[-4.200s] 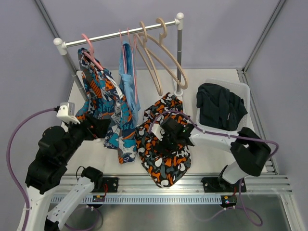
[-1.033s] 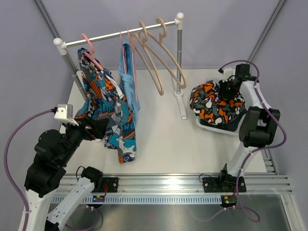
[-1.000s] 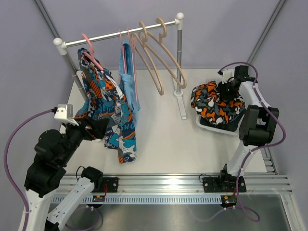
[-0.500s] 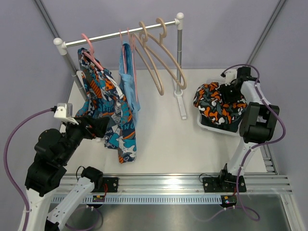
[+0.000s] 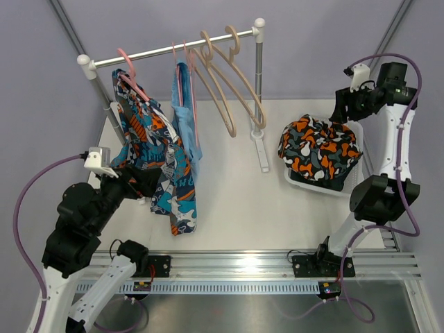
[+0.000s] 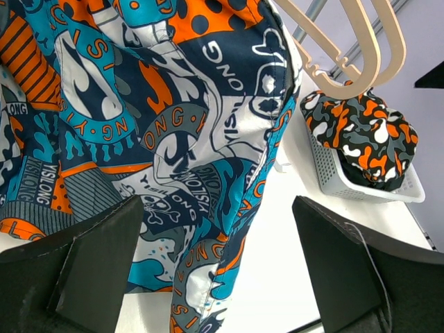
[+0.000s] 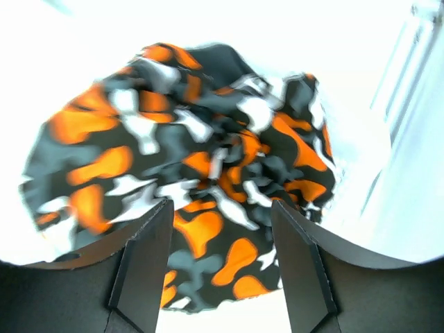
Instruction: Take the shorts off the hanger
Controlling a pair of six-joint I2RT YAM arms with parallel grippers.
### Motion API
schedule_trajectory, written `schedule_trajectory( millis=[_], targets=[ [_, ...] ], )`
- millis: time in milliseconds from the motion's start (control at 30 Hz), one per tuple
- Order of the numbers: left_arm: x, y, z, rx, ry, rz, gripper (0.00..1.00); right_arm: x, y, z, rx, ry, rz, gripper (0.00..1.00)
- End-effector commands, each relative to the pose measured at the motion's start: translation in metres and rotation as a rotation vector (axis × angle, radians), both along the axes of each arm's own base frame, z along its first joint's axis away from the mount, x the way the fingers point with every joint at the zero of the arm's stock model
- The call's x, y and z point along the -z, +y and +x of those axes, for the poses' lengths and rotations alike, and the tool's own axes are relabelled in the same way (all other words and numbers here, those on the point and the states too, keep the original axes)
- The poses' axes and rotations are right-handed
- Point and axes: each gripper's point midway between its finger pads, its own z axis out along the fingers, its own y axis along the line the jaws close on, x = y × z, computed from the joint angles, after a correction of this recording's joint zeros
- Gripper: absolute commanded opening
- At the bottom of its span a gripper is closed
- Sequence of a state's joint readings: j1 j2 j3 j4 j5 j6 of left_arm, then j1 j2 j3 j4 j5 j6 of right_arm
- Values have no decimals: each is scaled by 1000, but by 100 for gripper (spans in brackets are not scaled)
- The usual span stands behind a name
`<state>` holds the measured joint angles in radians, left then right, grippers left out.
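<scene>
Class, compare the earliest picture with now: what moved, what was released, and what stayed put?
The right gripper carried the orange, black and white camouflage fabric shorts from mid-table into the white plastic basket, let go and rose away, jaws open. The left gripper, hanging patterned garment and beige hangers stayed put.

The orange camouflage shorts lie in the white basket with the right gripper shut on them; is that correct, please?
Not quite: the orange camouflage shorts lie in the white basket, but the right gripper is open above them, as the right wrist view shows.
</scene>
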<state>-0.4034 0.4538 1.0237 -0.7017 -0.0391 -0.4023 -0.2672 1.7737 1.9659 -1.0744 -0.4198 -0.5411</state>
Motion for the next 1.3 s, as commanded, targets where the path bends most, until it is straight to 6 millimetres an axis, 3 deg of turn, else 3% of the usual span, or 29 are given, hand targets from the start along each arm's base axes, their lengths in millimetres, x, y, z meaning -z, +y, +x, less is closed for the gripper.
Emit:
schedule_trajectory(
  millis=[0, 100, 167, 200, 267, 333, 367, 400, 633, 900, 967, 1067, 1167, 1267],
  targets=[
    [-12, -6, 5, 18, -47, -35, 94, -32, 54, -37, -219, -4, 156, 66],
    [-12, -8, 7, 21, -50, -40, 94, -26, 91, -58, -401, 37, 248, 65],
    [-11, -9, 8, 25, -48, -45, 94, -16, 104, -66, -464, 73, 281, 63],
    [-10, -10, 7, 26, -45, -49, 94, -4, 114, -68, -490, 112, 332, 61],
    [-8, -10, 8, 27, -42, -51, 94, 10, 116, -60, -465, 137, 361, 57],
    [-7, -10, 7, 27, -38, -53, 94, 36, 112, -54, -400, 218, 387, 52],
    [-8, -9, 6, 25, -40, -53, 94, 43, 107, -41, -367, 196, 369, 51],
    [-7, -9, 5, 24, -40, -53, 94, 63, 98, -37, -308, 239, 335, 50],
    [0, -4, 0, 3, -29, -64, 94, 122, 46, 3, 43, 256, 157, 45],
    [2, -6, 2, 7, -20, -71, 94, 196, 7, 3, 175, 368, -6, 46],
    [2, -5, 2, 5, -20, -74, 94, 199, 10, 2, 156, 379, 13, 47],
    [2, -6, 2, 8, -18, -77, 95, 186, 20, -3, 88, 370, 65, 54],
    [0, -6, 2, 8, -18, -75, 95, 141, 27, -5, 34, 292, 105, 65],
    [0, -7, 4, 6, -20, -76, 95, 83, 28, -11, 4, 185, 117, 71]
  ],
)
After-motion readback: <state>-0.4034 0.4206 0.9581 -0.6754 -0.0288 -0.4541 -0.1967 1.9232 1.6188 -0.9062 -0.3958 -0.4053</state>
